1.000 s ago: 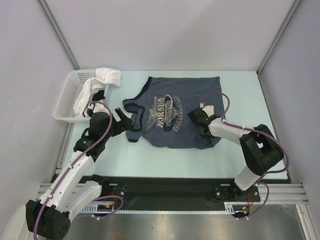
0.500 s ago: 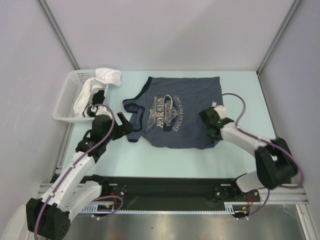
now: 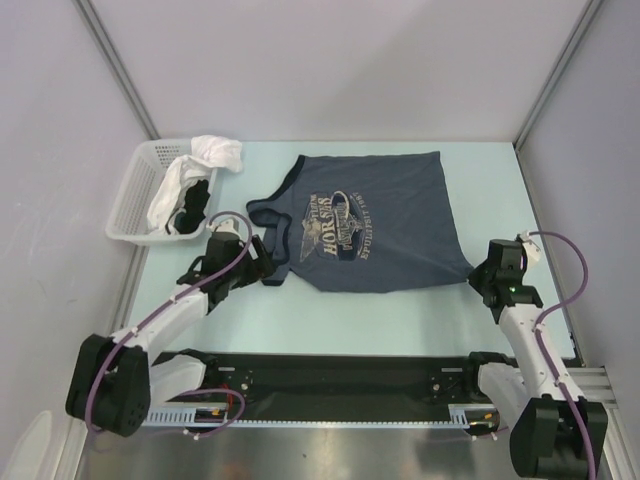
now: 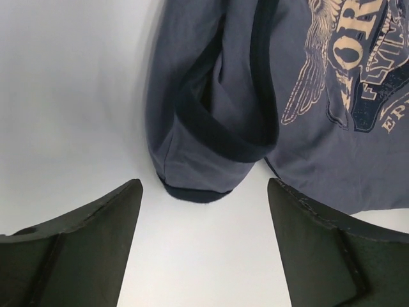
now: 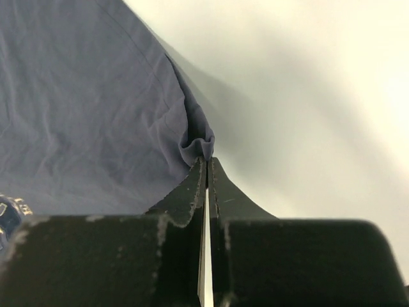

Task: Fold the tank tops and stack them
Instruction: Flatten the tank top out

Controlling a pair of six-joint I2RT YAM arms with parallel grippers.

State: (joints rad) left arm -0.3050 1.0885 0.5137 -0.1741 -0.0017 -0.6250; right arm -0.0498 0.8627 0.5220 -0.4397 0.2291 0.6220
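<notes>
A blue top point(image 3: 370, 225) lies spread flat on a pale table point(image 3: 300, 310), print point(image 3: 335, 225) facing up, in the middle of the work area. Its neck and straps point to the left and its hem points to the right.

The right gripper point(image 3: 476, 273) sits at the top's near right corner point(image 5: 197, 144). Its jaws are pressed fully together, and a small pucker of blue cloth is pinched at their tips. The fabric runs taut from that corner toward the body of the top, so the pinch seems meant to draw the hem out flat before folding.

The left gripper point(image 3: 262, 262) hangs low over the near strap point(image 4: 211, 147) on the left side. Its jaws are spread wide and hold nothing. In its wrist view the strap loop lies crumpled and doubled over, just beyond the two fingers point(image 4: 96, 217). The fingers straddle it, as if lining up to come down and take hold of that end.

At the far left stands a white basket point(image 3: 128, 200), well apart from the blue top. A white cloth point(image 3: 215, 150) spills over its rim. Inside is a dark bundle, likely the black top point(image 3: 195, 200), though too little of it shows to be sure.

Judging by this, the work is early. The blue top is being stretched smooth, no fold has been made, and nothing is stacked yet.
</notes>
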